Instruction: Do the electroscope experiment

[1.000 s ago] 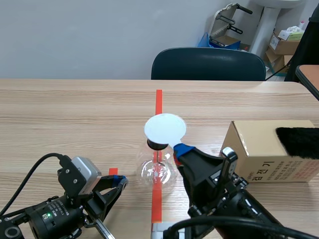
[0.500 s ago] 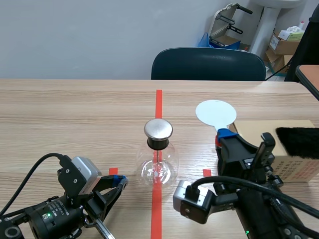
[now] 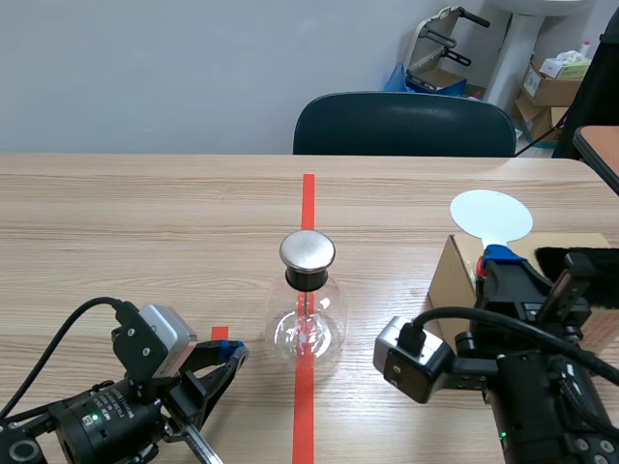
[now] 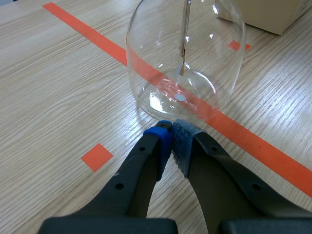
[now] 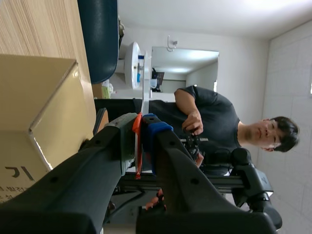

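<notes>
Pale wood-grain table (image 3: pixel 145 213), with a printed cardboard box (image 3: pixel 453 280) on its right side. The round clear-glass electroscope flask (image 3: pixel 307 324) sits mid-table on the red tape, with a flat shiny metal cap (image 3: pixel 308 250) on top. The right gripper (image 3: pixel 500 257) is clamped on the handle of a thin white disc (image 3: pixel 491 215), held up over the box. The left gripper (image 4: pixel 171 134) is closed on nothing, its tips right at the flask's base. The left wrist and scene views show the thin rod (image 4: pixel 183 44) inside.

Just ahead of the left gripper (image 4: pixel 171 127), whose pads (image 4: pixel 184 142) are dotted blue, the flask (image 3: pixel 306 329) is clear glass with a silver cap (image 3: pixel 308 249) and a black collar (image 3: pixel 308 281). The right gripper (image 5: pixel 141 121) pinches a white disc (image 3: pixel 491 214). Beside it, the box (image 3: pixel 455 275) is tan with black print. The table (image 3: pixel 145 222) is pale wood-grain with orange-red tape (image 3: pixel 308 198).
</notes>
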Action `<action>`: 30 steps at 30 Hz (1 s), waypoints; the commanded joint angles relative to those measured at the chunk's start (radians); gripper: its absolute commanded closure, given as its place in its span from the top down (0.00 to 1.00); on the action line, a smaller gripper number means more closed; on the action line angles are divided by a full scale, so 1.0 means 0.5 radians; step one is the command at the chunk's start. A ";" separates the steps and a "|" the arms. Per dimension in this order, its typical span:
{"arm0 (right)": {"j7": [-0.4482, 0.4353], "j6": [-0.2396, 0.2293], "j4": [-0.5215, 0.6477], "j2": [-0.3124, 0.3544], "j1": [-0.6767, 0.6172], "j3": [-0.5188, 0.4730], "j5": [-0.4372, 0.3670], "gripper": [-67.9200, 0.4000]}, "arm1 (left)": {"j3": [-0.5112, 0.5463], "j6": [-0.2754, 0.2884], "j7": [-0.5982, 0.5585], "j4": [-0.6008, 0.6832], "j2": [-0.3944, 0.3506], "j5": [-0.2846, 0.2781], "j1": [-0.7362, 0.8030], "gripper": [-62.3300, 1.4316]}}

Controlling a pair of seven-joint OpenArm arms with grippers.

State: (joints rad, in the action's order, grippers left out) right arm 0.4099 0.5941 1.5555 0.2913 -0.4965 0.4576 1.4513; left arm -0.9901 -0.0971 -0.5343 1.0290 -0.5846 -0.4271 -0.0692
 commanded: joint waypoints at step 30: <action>-1.129 0.024 0.033 0.010 0.024 -0.015 0.010 0.02 | -0.005 0.004 -0.029 0.034 0.009 0.009 0.000 0.07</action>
State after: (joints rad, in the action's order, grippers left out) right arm -0.1562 0.5941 1.5555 0.2913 -0.4965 0.4576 1.4555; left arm -0.9901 -0.0971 -0.5339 1.0290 -0.5846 -0.4271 -0.0692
